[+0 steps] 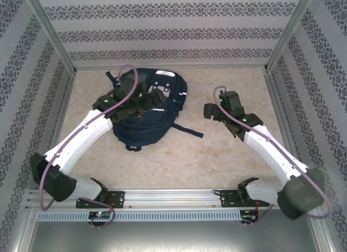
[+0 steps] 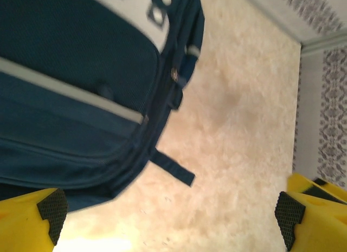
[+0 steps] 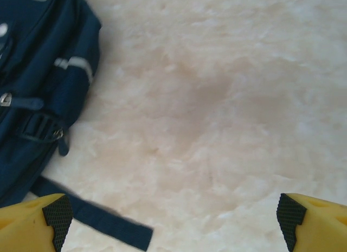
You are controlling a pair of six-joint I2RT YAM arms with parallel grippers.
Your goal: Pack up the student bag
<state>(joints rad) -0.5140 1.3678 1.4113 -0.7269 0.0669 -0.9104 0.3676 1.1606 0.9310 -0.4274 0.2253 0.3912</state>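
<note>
The student bag (image 1: pixel 154 127) lies flat on the pale tabletop (image 1: pixel 162 170), left of the middle and toward the far wall. A thin white stripe (image 2: pixel 70 92) runs across its navy fabric, and a dark strap (image 3: pixel 95 217) trails onto the bare surface to the right. The left gripper (image 2: pixel 169 211) hangs right above the bag, fingers spread wide with nothing between them. The right gripper (image 3: pixel 172 214) hovers over bare table near the bag's right edge, likewise wide apart and empty.

Student bag (image 2: pixel 70 46): matt navy woven cloth, pale reflective stripe (image 2: pixel 70 91). Desk (image 3: pixel 227 100): matt, mottled beige surface. Fingers (image 3: pixel 320 225): smooth yellow plastic, black textured pads (image 3: pixel 287 217).
</note>
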